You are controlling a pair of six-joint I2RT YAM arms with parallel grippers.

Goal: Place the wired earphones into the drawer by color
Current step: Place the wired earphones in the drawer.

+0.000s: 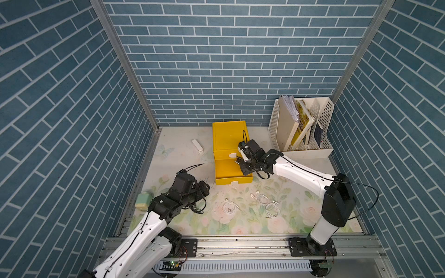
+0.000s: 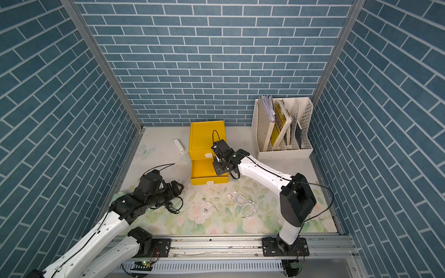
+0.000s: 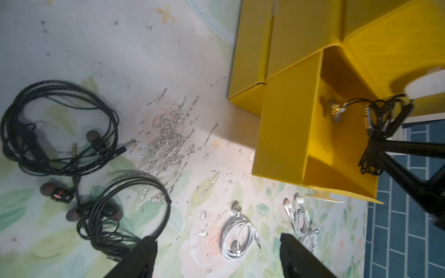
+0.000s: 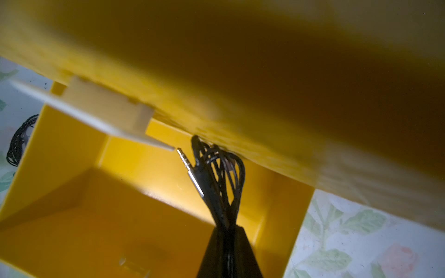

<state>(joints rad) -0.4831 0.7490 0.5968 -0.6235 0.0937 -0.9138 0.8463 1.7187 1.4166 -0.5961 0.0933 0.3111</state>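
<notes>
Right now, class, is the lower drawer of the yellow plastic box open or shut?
Open: the yellow plastic drawer juts out from its box, inside showing.

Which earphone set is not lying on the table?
The black set pinched in the right gripper over the open yellow drawer; the loose black sets and white sets lie on the table.

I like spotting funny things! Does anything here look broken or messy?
Yes. The flowery table mat is scuffed and flaking beside the yellow drawer box, with little peeled bits scattered about. In the white rack, the books lean crooked.
</notes>
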